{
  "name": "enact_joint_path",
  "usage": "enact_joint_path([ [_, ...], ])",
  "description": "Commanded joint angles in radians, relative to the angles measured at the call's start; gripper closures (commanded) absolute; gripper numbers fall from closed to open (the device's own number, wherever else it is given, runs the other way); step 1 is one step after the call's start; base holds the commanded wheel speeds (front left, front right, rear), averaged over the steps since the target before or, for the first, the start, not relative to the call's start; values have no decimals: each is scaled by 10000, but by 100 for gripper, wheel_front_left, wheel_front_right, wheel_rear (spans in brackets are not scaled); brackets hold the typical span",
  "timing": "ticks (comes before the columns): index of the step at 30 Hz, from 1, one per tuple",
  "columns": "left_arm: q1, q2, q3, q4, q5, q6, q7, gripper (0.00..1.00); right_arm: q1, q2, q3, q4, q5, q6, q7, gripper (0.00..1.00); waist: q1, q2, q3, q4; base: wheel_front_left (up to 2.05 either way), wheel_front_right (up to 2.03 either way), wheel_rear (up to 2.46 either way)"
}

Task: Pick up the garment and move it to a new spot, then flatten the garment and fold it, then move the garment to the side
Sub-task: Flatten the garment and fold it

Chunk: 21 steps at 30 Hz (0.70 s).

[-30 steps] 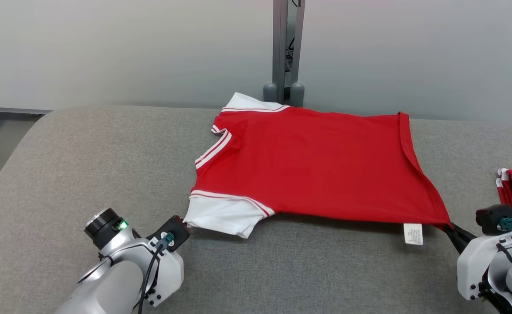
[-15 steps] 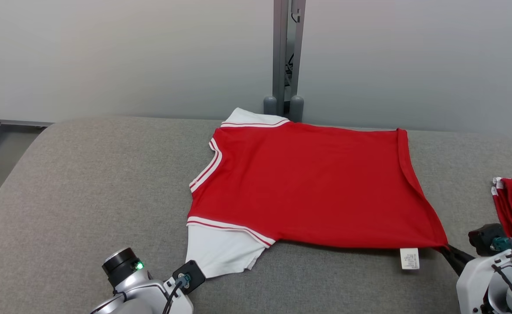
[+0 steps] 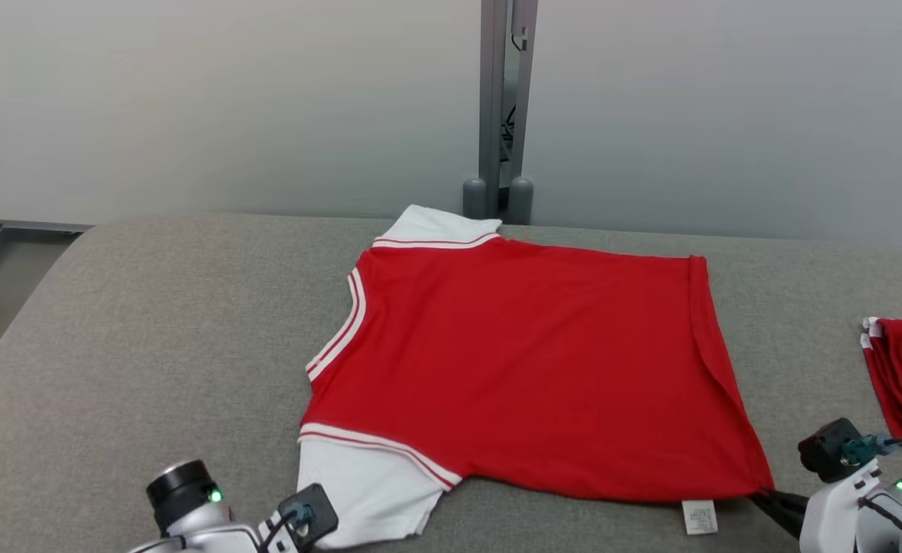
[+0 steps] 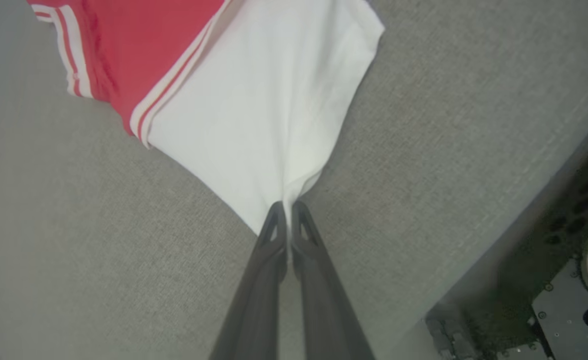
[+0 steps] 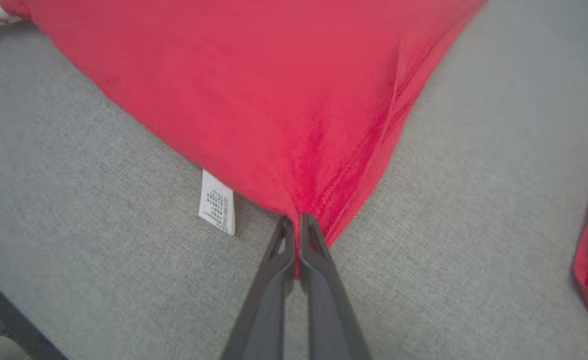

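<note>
Head view, garment [image 3: 527, 361] flat, left hand [image 4: 287, 212] pinching sleeve [image 4: 268, 115], right hand [image 5: 296, 223] hem [image 5: 359, 185]

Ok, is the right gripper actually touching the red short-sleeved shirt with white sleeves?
Touching. The right wrist view shows the right gripper with its jaws shut on the hem corner of the red shirt with white sleeves, fabric pinched between them.
</note>
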Motion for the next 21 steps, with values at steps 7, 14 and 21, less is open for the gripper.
enact_joint_path([
  [7,359,1601,-25,-2733,-890,-6,1523,100,374,-950,8,-1266,383,-1,1019,100,0,-1,-53,58,0,0,0],
  [14,433,2449,-26,-4383,-1638,-7,2467,100,447,-1454,13,-2021,1327,-1,1541,100,0,-1,-124,139,0,0,0],
  [21,420,3032,-22,-5346,-2316,-7,3185,100,630,-2003,13,-2884,2605,-1,2961,100,0,-1,-185,159,0,0,0],
])
